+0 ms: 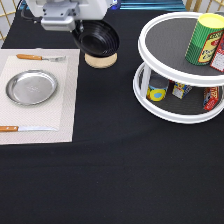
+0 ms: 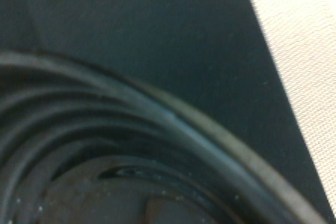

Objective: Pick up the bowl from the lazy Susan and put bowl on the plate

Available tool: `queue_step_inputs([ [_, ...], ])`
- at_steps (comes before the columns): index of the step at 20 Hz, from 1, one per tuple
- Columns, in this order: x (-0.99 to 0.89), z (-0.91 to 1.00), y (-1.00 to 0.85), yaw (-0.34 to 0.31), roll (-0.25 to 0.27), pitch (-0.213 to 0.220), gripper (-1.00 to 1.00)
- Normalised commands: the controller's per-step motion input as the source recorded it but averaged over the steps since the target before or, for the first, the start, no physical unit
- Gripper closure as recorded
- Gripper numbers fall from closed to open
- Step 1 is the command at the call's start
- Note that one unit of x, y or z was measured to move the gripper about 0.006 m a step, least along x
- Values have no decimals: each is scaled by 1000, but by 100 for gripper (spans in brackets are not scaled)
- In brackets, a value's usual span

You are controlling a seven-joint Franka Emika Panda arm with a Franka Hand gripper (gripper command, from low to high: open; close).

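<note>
The glossy black bowl [image 1: 97, 37] hangs tilted at the exterior view's top, over a round wooden coaster [image 1: 101, 60]. My gripper [image 1: 76, 29] is shut on the bowl's rim on the side toward the exterior view's left. The wrist view shows the bowl's ridged inner rings [image 2: 112, 165] from close by. The silver plate [image 1: 31, 87] lies bare on a pale placemat [image 1: 65, 100] at the exterior view's left, below and left of the bowl. The white two-tier lazy Susan [image 1: 170, 42] stands at the exterior view's right, with no bowl on it.
A fork [image 1: 42, 57] lies above the plate and a knife [image 1: 27, 128] below it on the placemat. A green can [image 1: 204, 40] stands on the lazy Susan's upper tier; a small can and some boxes stand on the lower tier. A black cloth [image 1: 110, 165] covers the table.
</note>
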Motion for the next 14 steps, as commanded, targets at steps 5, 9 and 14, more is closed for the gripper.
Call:
queue_step_inputs([
  [5, -39, -492, -146, -337, 0, -96, 100],
  [9, -16, -470, -212, -310, 0, -145, 100],
  [14, -1, -91, -334, -247, 0, -272, 100],
])
